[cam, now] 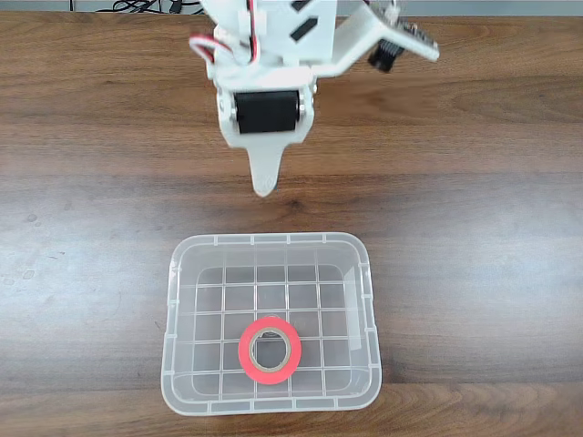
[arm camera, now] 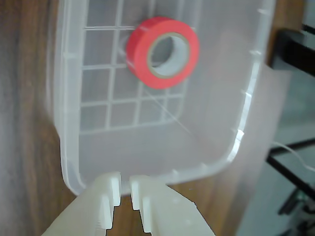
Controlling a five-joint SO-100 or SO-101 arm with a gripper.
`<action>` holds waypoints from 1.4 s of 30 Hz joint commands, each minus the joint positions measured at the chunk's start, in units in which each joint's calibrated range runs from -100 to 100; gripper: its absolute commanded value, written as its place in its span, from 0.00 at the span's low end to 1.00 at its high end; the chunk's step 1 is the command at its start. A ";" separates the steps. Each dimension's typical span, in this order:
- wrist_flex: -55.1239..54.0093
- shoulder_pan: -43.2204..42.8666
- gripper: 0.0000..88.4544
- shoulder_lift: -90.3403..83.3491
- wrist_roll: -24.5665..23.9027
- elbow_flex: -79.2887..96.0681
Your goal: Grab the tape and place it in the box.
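While the tape (cam: 270, 350) lay flat in the box (cam: 178, 300), I saw my gripper (arm camera: 125, 192) nearly closed, empty, above the table (cam: 474, 209).

Wrist view, looking down past the gripper (arm camera: 125, 189) at the bottom edge: two pale cream fingers, tips nearly together with a narrow gap between, empty, poised just outside the near rim of the box (arm camera: 235, 142). Box clear and colourless, rounded corner at lower right, rimmed edge catching light, white grid lines across its bottom. Tape (arm camera: 142, 54) lying flat inside on the grid, toward the far part of the box, red-orange outside with a grey-beige core ring around an open centre. Dark brown wooden table (arm camera: 24, 147) along the left side. Blurred dark shapes past the table edge at right.
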 commanded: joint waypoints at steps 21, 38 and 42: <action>-29.21 -0.18 0.01 -80.93 0.37 107.25; -37.51 0.11 0.01 -112.39 -2.00 145.44; -37.51 -0.55 0.01 -112.47 -2.74 145.44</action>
